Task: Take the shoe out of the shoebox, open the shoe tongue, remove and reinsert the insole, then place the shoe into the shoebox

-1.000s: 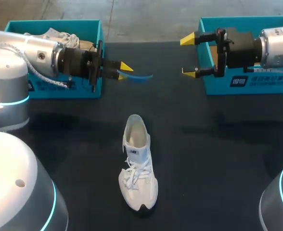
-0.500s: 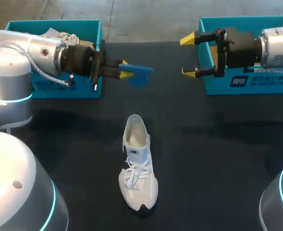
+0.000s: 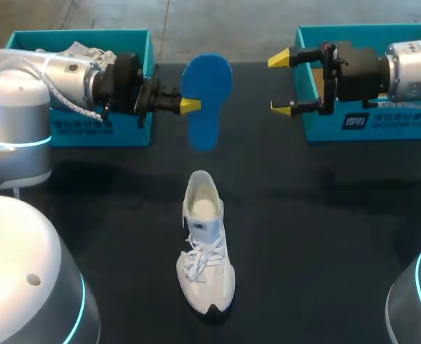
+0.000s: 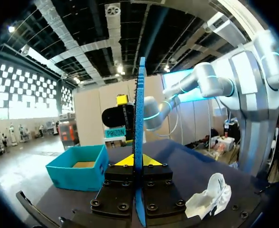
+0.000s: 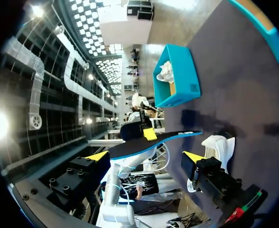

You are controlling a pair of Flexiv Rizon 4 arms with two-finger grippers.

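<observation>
This is looking like a robotics lab or test cell. Two silver machine arms with glowing cyan rings, the left arm (image 3: 60,72) and the right arm (image 3: 414,68), are reaching in over a black matte surface (image 3: 325,215). A teal left shoebox (image 3: 81,36) and right shoebox (image 3: 382,123) are sitting at its far corners.

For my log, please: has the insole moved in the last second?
Yes: the insole rolled from edge-on to face-up in the left gripper, beside the left shoebox.

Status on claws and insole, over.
Left claw shut on blue insole, held off the table. Right claw open, empty. White shoe on table, nothing around it.
</observation>
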